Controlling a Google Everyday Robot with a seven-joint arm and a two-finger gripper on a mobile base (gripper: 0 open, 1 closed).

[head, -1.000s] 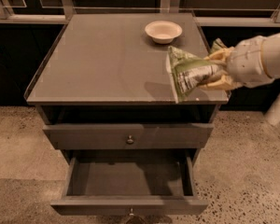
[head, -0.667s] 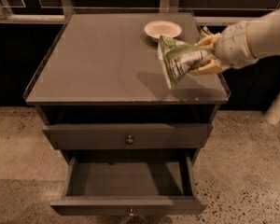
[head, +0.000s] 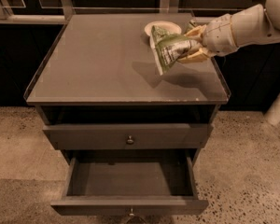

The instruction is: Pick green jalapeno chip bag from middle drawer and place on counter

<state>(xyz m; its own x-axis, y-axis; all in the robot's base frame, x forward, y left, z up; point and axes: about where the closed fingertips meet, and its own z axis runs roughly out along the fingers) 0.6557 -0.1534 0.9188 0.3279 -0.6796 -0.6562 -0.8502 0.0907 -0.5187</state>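
Near the back right corner of the counter (head: pixel 98 64), the gripper (head: pixel 193 43) is clamping the bag (head: pixel 170 50), seemingly just above the surface, partly hiding the bowl (head: pixel 151 29); the drawer (head: pixel 130 204) is standing open below.

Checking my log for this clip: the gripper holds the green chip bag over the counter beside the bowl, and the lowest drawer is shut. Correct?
No: the middle drawer stands pulled open in the camera view. The gripper does hold the green jalapeno chip bag over the counter beside the bowl.
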